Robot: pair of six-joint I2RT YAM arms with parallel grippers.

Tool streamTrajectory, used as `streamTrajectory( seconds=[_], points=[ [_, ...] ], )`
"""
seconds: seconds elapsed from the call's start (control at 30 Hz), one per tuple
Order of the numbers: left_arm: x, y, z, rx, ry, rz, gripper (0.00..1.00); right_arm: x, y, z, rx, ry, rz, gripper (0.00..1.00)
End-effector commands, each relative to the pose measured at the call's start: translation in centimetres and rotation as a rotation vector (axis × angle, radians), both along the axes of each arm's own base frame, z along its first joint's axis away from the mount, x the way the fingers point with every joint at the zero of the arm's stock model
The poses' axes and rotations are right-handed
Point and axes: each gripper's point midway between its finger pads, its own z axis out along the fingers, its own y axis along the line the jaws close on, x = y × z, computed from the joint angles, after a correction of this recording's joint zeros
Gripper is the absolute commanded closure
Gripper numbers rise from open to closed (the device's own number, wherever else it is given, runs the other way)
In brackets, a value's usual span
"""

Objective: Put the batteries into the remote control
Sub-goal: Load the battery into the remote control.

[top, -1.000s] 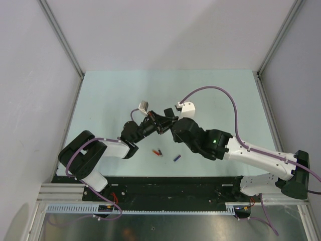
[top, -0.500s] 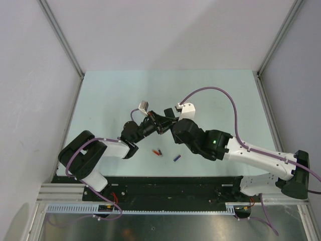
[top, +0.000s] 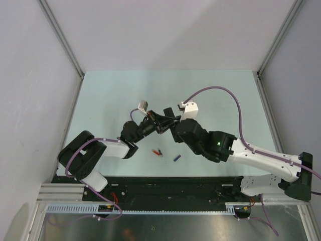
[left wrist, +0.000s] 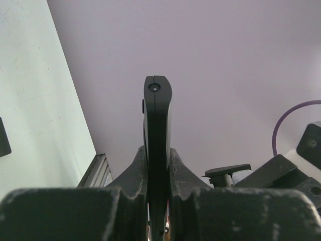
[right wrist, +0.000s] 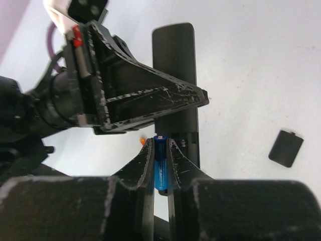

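Note:
My left gripper (left wrist: 158, 160) is shut on the black remote control (left wrist: 157, 120), held edge-on above the table. In the right wrist view the remote (right wrist: 174, 70) stands just beyond my right gripper (right wrist: 160, 145), with its open battery bay facing the jaws. The right gripper is shut on a blue battery (right wrist: 160, 168), whose tip is at the bay. In the top view the left gripper (top: 161, 122) and the right gripper (top: 172, 122) meet at mid-table. A red battery (top: 158, 151) and a blue battery (top: 176, 157) lie on the table nearer the bases.
A small black battery cover (right wrist: 286, 147) lies flat on the pale table (top: 110, 95) to the right of the remote. An orange tip (right wrist: 143, 141) shows below the left gripper's finger (right wrist: 145, 103). Grey walls enclose the table on three sides.
The right arm has shifted slightly. The left arm and the loose batteries have not moved.

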Motion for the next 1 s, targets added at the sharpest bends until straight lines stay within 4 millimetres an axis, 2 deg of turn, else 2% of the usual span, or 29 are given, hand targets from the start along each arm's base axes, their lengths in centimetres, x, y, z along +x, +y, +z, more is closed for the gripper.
streamTrajectory(
  seconds=[0.0, 0.1, 0.47, 0.97],
  points=[
    [-0.6, 0.7, 3.7, -0.096, -0.092, 0.001, 1.00, 0.2, 0.3, 3.5, 0.150, -0.070, -0.029, 1.00],
    [-0.5, 0.7, 3.8, -0.100, -0.087, -0.001, 1.00, 0.2, 0.3, 3.5, 0.162, -0.072, -0.034, 1.00],
    [-0.5, 0.5, 4.3, -0.107, -0.091, -0.012, 1.00, 0.4, 0.0, 1.4, 0.088, -0.070, -0.043, 1.00],
    [-0.8, 0.5, 4.9, -0.115, -0.096, -0.029, 1.00, 0.4, -0.1, -0.2, 0.030, -0.079, -0.053, 1.00]
  ],
)
